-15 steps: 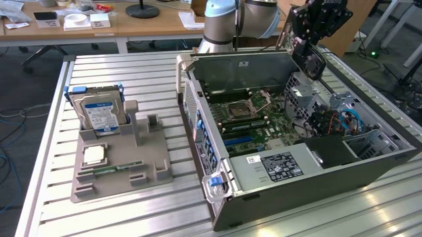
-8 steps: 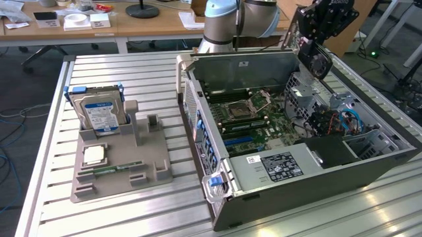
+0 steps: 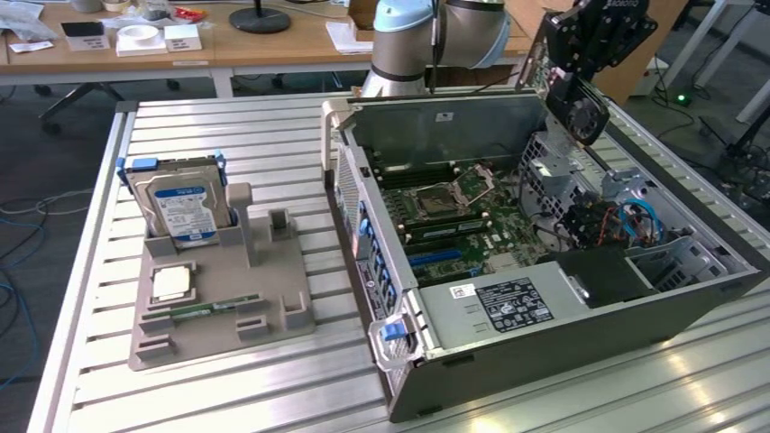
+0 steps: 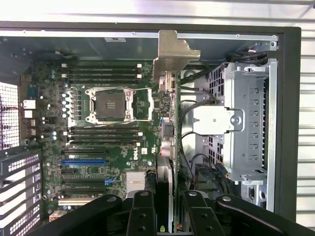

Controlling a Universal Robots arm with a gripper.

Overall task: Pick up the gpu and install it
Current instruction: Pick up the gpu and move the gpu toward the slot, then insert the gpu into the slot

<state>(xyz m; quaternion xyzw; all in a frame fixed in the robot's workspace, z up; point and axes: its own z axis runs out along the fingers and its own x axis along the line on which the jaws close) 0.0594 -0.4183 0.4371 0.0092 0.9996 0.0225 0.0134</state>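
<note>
The gripper [image 3: 575, 77] hangs over the open computer case [image 3: 542, 352], at the case's far end toward the exterior view's right. Its jaws are closed narrowly on the gpu [image 3: 582, 115], one finger on each flat face of the card. The gpu is in the air, above the case rim and not seated in any slot.

In the wrist view the card appears edge-on between the two black fingers [image 4: 142, 214]. Its silver bracket [image 4: 172, 54] points toward the far wall of the case. Below it lies the motherboard [image 4: 98, 147], with the processor socket [image 4: 109, 104] between two banks of memory slots and a blue expansion slot [image 4: 83, 161] nearer the gripper. A metal drive cage [image 4: 246, 123] stands beside the card on the other side.

The case lies on its side on a slatted metal table [image 3: 216, 135], with the power supply [image 3: 506, 302] at its near end. On the exterior view's left, well apart from the case, sits a grey holder [image 3: 283, 311]. It carries an upright hard drive [image 3: 180, 212], a processor chip [image 3: 172, 284] and a memory stick [image 3: 205, 309].
</note>
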